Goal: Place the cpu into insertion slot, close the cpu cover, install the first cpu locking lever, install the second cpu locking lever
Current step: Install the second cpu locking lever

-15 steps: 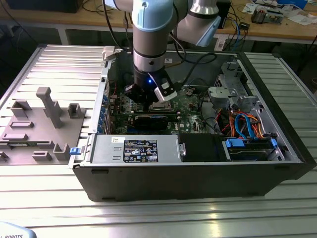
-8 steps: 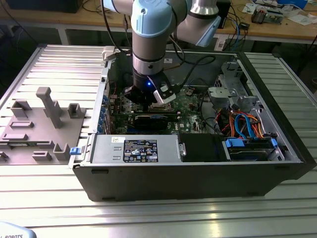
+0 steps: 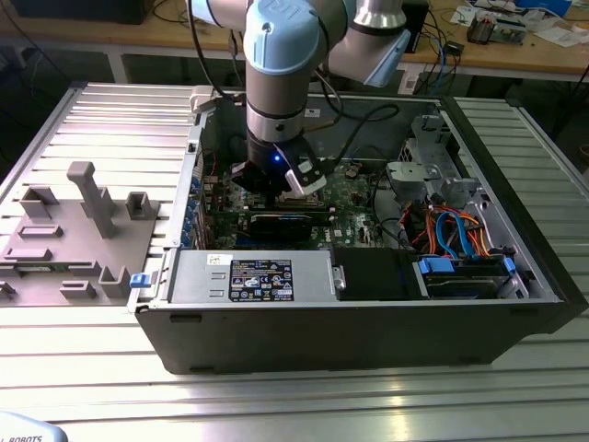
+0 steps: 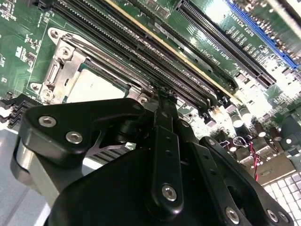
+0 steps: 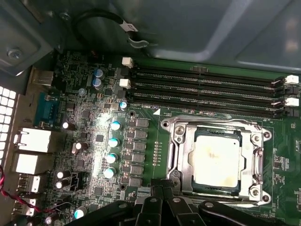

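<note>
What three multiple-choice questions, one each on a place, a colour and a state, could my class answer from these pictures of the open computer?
1. Where is the cpu?
A. Seated in the insertion slot
B. On the grey tray outside the case
C. Lying across the memory slots

2. What colour is the circuit board?
A. Blue
B. Green
C. Red

3. How does the cpu cover stand?
A. Raised upright on its hinge
B. Taken off and laid aside
C. Lowered flat around the cpu

Answers:
1 A: in the first wrist view, its silver top shows framed by the socket.
2 B: the board is green between its parts in both wrist views.
3 C: the silvery frame lies level, with the cpu showing through its cut-out.
</note>
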{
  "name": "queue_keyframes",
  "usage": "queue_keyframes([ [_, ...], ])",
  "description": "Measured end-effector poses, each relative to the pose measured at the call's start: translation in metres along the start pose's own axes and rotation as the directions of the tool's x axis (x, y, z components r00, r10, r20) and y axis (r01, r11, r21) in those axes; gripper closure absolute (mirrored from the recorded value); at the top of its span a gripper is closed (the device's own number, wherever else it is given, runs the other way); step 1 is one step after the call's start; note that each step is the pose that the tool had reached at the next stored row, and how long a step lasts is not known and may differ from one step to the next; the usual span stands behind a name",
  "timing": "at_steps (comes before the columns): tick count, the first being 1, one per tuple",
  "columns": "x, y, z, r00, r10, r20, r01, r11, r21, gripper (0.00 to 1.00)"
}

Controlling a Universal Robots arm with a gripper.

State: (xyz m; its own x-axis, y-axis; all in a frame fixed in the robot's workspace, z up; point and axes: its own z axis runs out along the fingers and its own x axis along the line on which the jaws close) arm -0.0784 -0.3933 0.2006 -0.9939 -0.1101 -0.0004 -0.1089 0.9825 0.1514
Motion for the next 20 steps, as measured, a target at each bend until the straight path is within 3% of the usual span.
queue_keyframes([
  [3,0.0001,0.0000,0.0008,1.0000,-0.001,-0.0004,0.001,1.0000,0.0027,0.89],
  [4,0.0001,0.0001,0.0007,1.0000,-0.001,-0.0002,0.001,1.0000,0.0074,0.89],
  [5,0.0001,0.0005,-0.0021,1.0000,-0.001,-0.0005,0.001,0.9998,0.0212,0.89],
  [8,-0.0015,0.0018,-0.0052,1.0000,-0.001,-0.0018,0.001,0.9996,0.0277,0.89],
  [16,-0.0259,0.0188,-0.0027,1.0000,0.000,-0.0096,0.000,0.9993,0.0362,0.89],
  [20,-0.0403,0.0267,-0.0015,0.9999,0.001,-0.0141,0.000,0.9986,0.0529,0.89],
])
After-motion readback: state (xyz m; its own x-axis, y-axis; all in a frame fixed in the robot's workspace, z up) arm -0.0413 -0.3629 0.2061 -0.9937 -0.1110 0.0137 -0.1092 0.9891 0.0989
